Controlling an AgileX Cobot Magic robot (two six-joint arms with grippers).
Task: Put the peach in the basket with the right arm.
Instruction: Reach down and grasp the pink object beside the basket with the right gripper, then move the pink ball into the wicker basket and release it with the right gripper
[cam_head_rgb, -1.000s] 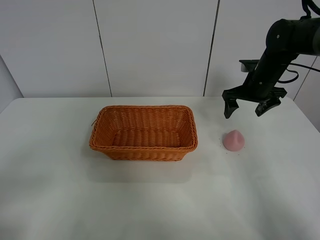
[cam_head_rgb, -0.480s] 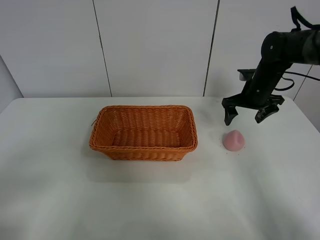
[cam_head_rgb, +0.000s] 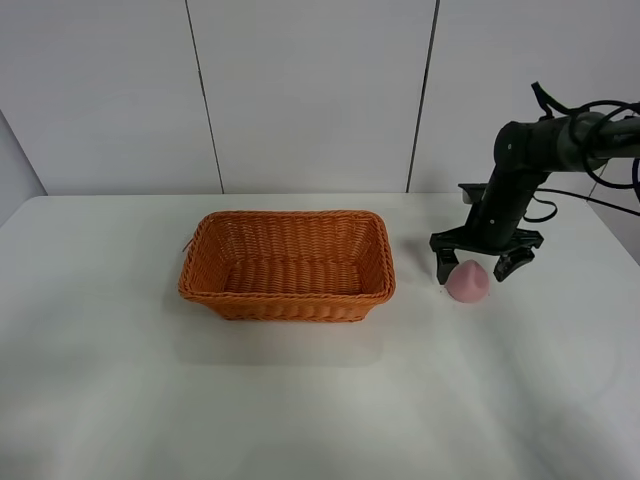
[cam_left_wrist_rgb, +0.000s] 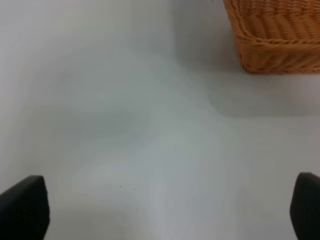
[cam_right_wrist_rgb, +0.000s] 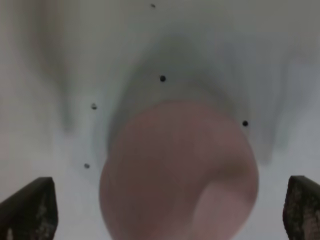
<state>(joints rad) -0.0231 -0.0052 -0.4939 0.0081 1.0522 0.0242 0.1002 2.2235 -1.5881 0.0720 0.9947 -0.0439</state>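
We are at the grasp step: our right end effector (cam_head_rgb: 474, 266) hangs spread wide astride the peach (cam_head_rgb: 467, 284), which sits on the worktop (cam_head_rgb: 300, 400) right of the basket (cam_head_rgb: 290, 305). Contact seems absent, though blur hinders. Next we must close, lift and carry left.

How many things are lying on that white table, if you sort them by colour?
Orange-brown: 1, the basket
Pink: 1, the peach
Total: 2
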